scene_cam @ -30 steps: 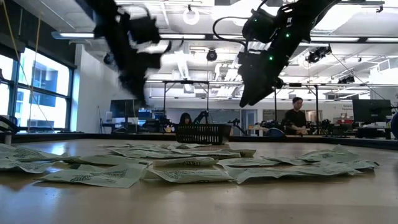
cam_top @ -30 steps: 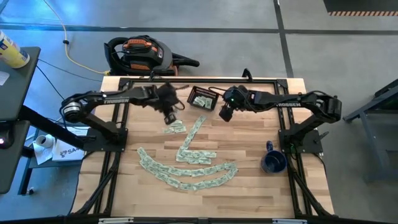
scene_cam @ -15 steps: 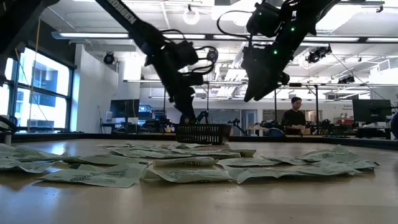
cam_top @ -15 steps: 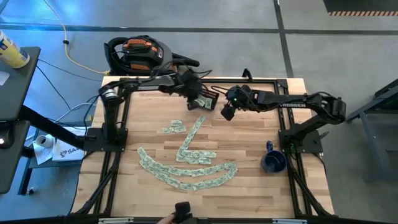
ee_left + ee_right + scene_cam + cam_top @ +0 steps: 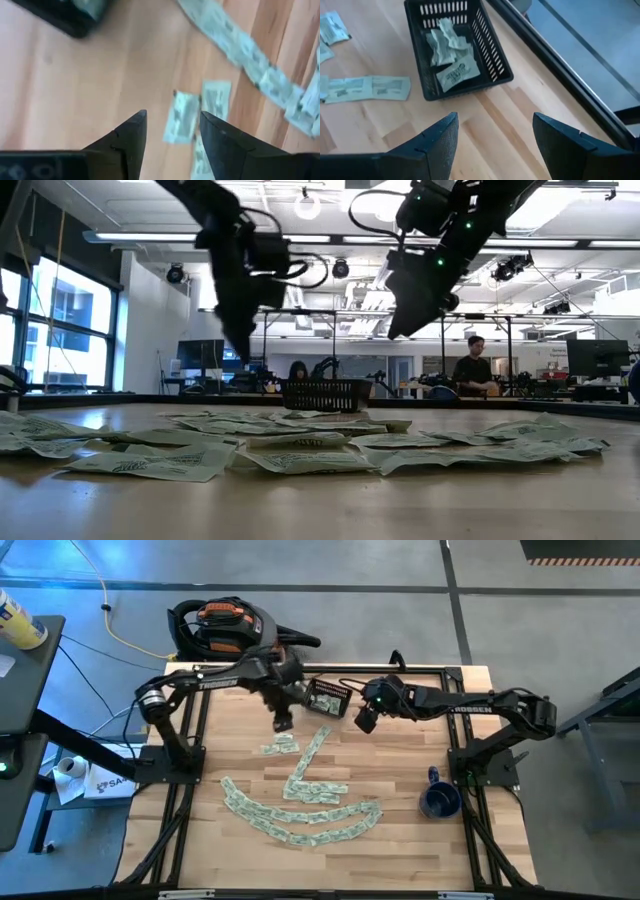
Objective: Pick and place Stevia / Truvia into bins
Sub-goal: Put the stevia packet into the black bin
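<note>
High view: both claws hover over the bench, empty and open.
Left claw [image 5: 281,724] hangs above loose sachets [image 5: 300,802], too many and overlapped to count; one basket [image 5: 325,698] holds several sachets; right claw [image 5: 362,723] gapes beside it; mug [image 5: 439,800] in full view.

The high view looked straight down from above on the whole wooden table [image 5: 400,755], both arms, and the surrounding floor. The low view sat at table-top level, close behind the nearest sachets [image 5: 300,442], facing level across the table toward the basket [image 5: 326,394] and the room beyond. The left wrist view looked down, close to the table, past its own two fingers [image 5: 131,140] at sachets beside the basket. The right wrist view looked past its fingers [image 5: 441,140] into the basket from just beside it. All four views shared the basket and nearby sachets.
</note>
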